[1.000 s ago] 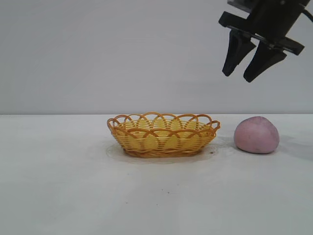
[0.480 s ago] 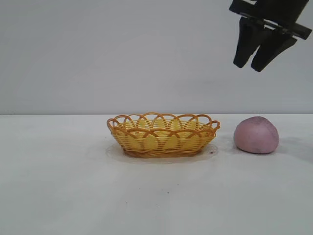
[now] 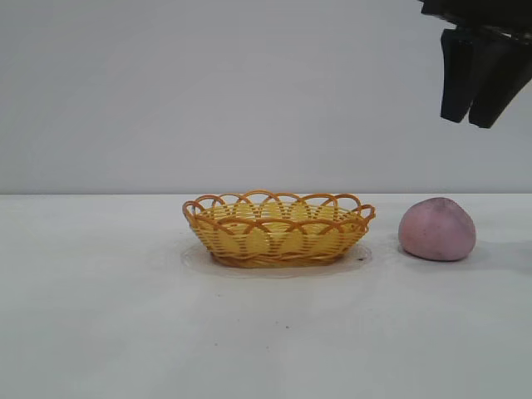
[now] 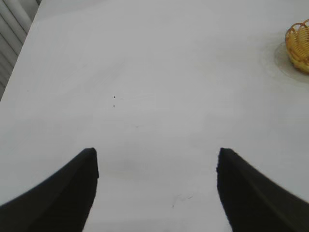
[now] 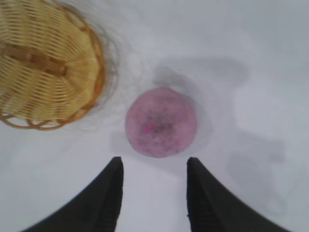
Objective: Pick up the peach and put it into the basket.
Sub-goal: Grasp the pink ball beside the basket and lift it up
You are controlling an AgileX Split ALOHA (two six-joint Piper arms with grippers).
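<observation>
The view from outside shows the peach point(image 3: 436, 229) sitting on the white worktop point(image 3: 125, 316), just to the right of the basket point(image 3: 278, 229), with a small gap between them. It also shows the right gripper point(image 3: 475, 112) hanging high up in the top right corner, above the peach and a bit to its right, well clear of it. That view does not show the left gripper at all.

The right wrist view looks down on the peach point(image 5: 161, 122) from above. The peach lies just past the tips of the two dark jaws, in line with the gap between them and not touching either one. The jaws are apart and hold nothing. The basket point(image 5: 46, 67) is close beside the peach there.

The left wrist view shows the left gripper point(image 4: 157, 164) with its jaws spread wide and holding nothing, over bare worktop. Only a bit of the basket point(image 4: 300, 46) peeks in at one edge. The worktop's far edge shows in a corner.

There is open worktop all around the peach.
</observation>
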